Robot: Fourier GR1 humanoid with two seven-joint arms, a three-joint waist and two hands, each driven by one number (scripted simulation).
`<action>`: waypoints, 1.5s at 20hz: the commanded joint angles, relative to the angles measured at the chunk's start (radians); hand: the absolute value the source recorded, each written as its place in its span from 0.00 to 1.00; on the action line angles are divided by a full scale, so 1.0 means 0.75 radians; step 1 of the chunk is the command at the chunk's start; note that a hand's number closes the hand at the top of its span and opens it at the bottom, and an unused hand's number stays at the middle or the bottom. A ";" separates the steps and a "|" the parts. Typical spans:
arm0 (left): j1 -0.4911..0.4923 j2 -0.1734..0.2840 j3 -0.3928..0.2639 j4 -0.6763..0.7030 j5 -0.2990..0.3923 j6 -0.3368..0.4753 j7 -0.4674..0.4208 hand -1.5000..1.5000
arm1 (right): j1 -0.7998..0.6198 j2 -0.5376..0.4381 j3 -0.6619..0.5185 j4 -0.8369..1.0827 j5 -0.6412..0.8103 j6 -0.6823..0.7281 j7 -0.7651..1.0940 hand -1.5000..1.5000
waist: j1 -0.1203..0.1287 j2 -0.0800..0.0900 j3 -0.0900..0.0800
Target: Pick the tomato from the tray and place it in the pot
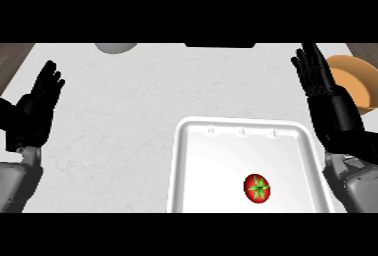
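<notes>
A red tomato with a green stem lies in the white tray, toward its near right part. My right hand is raised at the right edge, fingers straight and up, beyond the tray's far right corner and well apart from the tomato. At the left edge my left hand rests open with fingers up, far from the tray. An orange-tan round vessel, possibly the pot, shows partly behind the right hand at the far right.
A grey rounded object sits at the counter's far edge, upper left. A dark object lies at the far edge in the middle. The white counter spreads left of the tray.
</notes>
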 commanded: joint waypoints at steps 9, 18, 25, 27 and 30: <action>-0.034 -0.160 0.001 -0.111 0.092 -0.028 -0.134 0.50 | 0.034 -0.396 -0.129 0.338 -0.049 0.735 -0.459 0.00 | 0.014 0.023 0.030; -0.063 -0.200 0.034 0.036 0.101 -0.086 -0.232 0.50 | 0.053 -0.530 -0.065 0.597 0.343 0.947 -1.319 0.00 | 0.000 0.013 0.026; -0.017 -0.228 0.003 -0.073 0.046 -0.014 -0.169 0.50 | 0.117 -0.705 0.091 0.402 0.613 0.831 -1.205 0.00 | -0.015 -0.005 0.024; -0.014 -0.155 0.067 -0.109 0.101 -0.078 -0.123 0.50 | 0.078 -0.677 0.147 0.284 0.676 0.796 -1.044 0.00 | -0.003 -0.007 0.023; -0.024 -0.157 0.096 -0.106 0.097 -0.109 -0.125 0.50 | 0.117 -0.658 0.131 0.235 0.712 0.826 -1.006 0.00 | -0.008 -0.004 0.024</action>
